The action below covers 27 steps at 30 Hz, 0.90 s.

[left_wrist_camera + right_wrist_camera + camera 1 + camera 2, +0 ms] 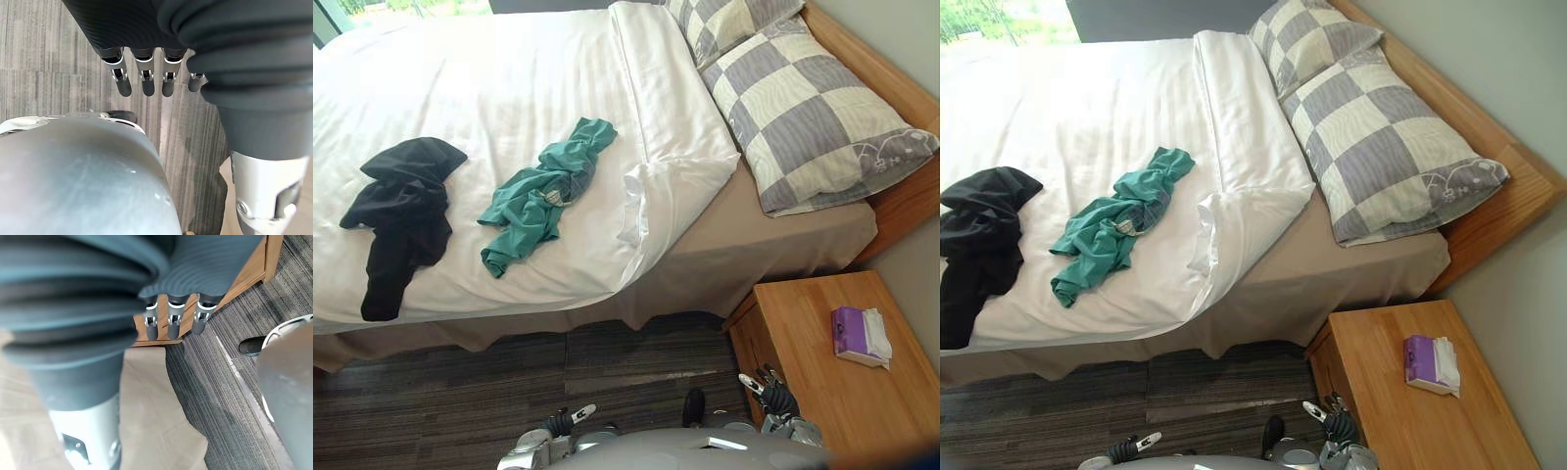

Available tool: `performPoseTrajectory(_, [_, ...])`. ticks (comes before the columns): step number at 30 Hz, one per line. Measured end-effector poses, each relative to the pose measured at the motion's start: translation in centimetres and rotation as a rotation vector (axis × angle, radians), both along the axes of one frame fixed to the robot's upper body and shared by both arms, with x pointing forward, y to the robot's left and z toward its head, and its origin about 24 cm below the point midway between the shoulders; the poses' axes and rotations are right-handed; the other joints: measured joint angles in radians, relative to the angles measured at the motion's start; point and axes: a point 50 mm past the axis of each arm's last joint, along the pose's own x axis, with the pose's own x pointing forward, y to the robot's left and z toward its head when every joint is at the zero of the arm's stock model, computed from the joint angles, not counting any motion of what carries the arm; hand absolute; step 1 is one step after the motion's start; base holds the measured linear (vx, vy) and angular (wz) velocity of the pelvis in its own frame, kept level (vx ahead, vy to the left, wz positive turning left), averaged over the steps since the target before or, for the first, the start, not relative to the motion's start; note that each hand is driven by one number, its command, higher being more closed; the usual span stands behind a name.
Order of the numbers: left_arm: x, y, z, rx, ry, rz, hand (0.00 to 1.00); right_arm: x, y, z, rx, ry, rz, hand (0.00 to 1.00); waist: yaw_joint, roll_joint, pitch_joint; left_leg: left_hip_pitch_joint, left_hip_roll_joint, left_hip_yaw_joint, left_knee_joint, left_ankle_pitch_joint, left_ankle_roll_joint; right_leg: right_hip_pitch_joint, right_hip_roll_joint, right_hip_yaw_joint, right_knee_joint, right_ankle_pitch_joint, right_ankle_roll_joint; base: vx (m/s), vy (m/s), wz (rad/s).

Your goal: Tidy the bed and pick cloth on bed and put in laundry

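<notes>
- You'll find the teal cloth and black cloth crumpled on the duvet, well apart from both hands.
- Your left hand and right hand: fingers straight, empty, low over the floor.

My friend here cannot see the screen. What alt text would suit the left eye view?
A white duvet covers a bed with two crumpled clothes on it: a black garment and, to its right, a teal garment. Two checked pillows lie at the head, and a purple tissue box sits on a wooden nightstand beside the bed.
</notes>
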Motion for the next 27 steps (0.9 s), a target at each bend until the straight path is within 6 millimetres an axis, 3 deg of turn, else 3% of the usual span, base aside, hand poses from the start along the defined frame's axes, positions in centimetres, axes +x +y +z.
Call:
performPoseTrajectory(9, [1.5,-0.1,0.2,0.021,-0.030,0.008,0.00,-0.1,-0.6,0.1,0.006,-0.002,-0.094,0.00,-0.005,0.008,0.024,0.002,0.025,0.064,0.001,-0.018,-0.023,-0.007,0.007,-0.016,0.007,-0.017,-0.010,0.01,0.004,-0.05])
performPoseTrajectory(11, [3.2,-1.0,0.4,0.012,-0.071,0.026,0.00,-0.9,-1.9,0.0,-0.014,0.031,-0.250,0.00,-0.027,0.010,0.053,0.000,0.062,0.193,0.039,-0.011,-0.023,-0.034,-0.036,-0.073,0.154,-0.106,0.001,0.03,0.045,0.77])
performPoseTrajectory(12, [3.3,-1.4,0.4,0.000,-0.074,0.038,0.00,-1.4,-2.4,-0.1,-0.021,0.045,-0.298,0.00,-0.026,0.007,0.054,0.002,0.064,0.206,0.045,-0.006,-0.026,-0.055,-0.054,-0.077,0.218,-0.132,0.002,0.07,0.070,0.52])
performPoseTrajectory(13, [3.3,-1.6,0.4,-0.009,-0.083,0.081,0.00,-1.5,-3.2,0.1,-0.039,0.046,-0.392,0.00,-0.015,-0.012,0.064,0.020,0.052,0.221,0.051,-0.007,-0.029,-0.089,-0.096,-0.070,0.339,-0.189,0.011,0.07,0.064,0.24])
performPoseTrajectory(15, [3.4,-0.8,0.6,0.025,-0.083,0.084,0.00,0.0,-5.2,1.3,-0.096,-0.013,-0.519,0.00,-0.012,-0.032,0.071,0.019,0.032,0.214,0.042,-0.006,-0.028,-0.124,-0.140,-0.061,0.445,-0.225,0.023,0.03,0.044,0.27])
performPoseTrajectory(17, [3.1,0.4,0.7,0.074,-0.073,0.098,0.00,3.0,-9.5,4.7,-0.228,-0.164,-0.615,0.00,-0.032,-0.048,0.083,0.017,0.022,0.132,0.014,-0.002,-0.016,-0.205,-0.149,0.077,0.626,-0.212,0.039,0.00,0.024,0.73])
performPoseTrajectory(18, [3.0,0.7,0.8,0.078,-0.071,0.104,0.00,3.7,-10.7,5.9,-0.276,-0.210,-0.620,0.00,-0.034,-0.046,0.085,0.017,0.024,0.106,0.005,0.001,-0.015,-0.240,-0.142,0.117,0.677,-0.217,0.060,0.04,-0.007,1.11])
performPoseTrajectory(19, [2.7,1.2,0.9,0.083,-0.068,0.117,0.00,5.1,-12.6,8.3,-0.371,-0.293,-0.606,0.00,-0.043,-0.046,0.073,0.013,0.029,0.078,-0.017,0.016,-0.030,-0.222,-0.096,0.221,0.556,-0.223,0.083,0.08,-0.060,1.01])
performPoseTrajectory(20, [2.2,2.6,1.1,0.119,-0.057,0.122,0.00,6.9,-14.0,11.2,-0.453,-0.402,-0.572,0.00,-0.041,-0.082,0.071,0.013,0.003,0.055,-0.027,0.025,-0.025,-0.188,-0.105,0.259,0.458,-0.216,0.068,0.11,-0.057,0.79])
performPoseTrajectory(21, [2.0,2.8,1.0,0.120,-0.050,0.126,0.00,8.0,-14.7,12.6,-0.495,-0.453,-0.544,0.00,-0.034,-0.088,0.069,0.015,0.005,0.056,-0.037,0.033,-0.028,-0.177,-0.104,0.256,0.434,-0.215,0.069,0.14,-0.055,0.38])
performPoseTrajectory(22, [1.9,2.8,1.0,0.115,-0.048,0.136,0.00,10.5,-15.5,15.7,-0.564,-0.559,-0.490,0.00,-0.027,-0.072,0.072,0.006,0.015,0.057,-0.046,0.050,-0.031,-0.177,-0.094,0.242,0.406,-0.200,0.067,0.12,-0.033,0.19])
performPoseTrajectory(23, [1.6,2.6,0.9,0.103,-0.043,0.156,0.00,12.9,-15.7,18.4,-0.616,-0.648,-0.429,0.00,-0.027,-0.062,0.078,-0.010,0.017,0.052,-0.047,0.058,-0.032,-0.178,-0.094,0.232,0.391,-0.195,0.069,0.10,-0.029,0.22])
performPoseTrajectory(25, [1.6,2.5,0.9,0.092,-0.046,0.160,0.00,15.6,-14.9,20.9,-0.647,-0.733,-0.329,0.00,-0.025,-0.056,0.076,-0.020,0.017,0.058,-0.047,0.066,-0.032,-0.175,-0.092,0.228,0.375,-0.190,0.070,0.06,-0.023,0.16])
performPoseTrajectory(27, [1.7,2.4,0.9,0.091,-0.050,0.156,0.00,19.0,-12.7,23.8,-0.671,-0.831,-0.146,0.00,-0.009,-0.055,0.075,-0.015,0.020,0.065,-0.046,0.069,-0.037,-0.153,-0.091,0.221,0.355,-0.185,0.070,0.08,-0.013,0.12])
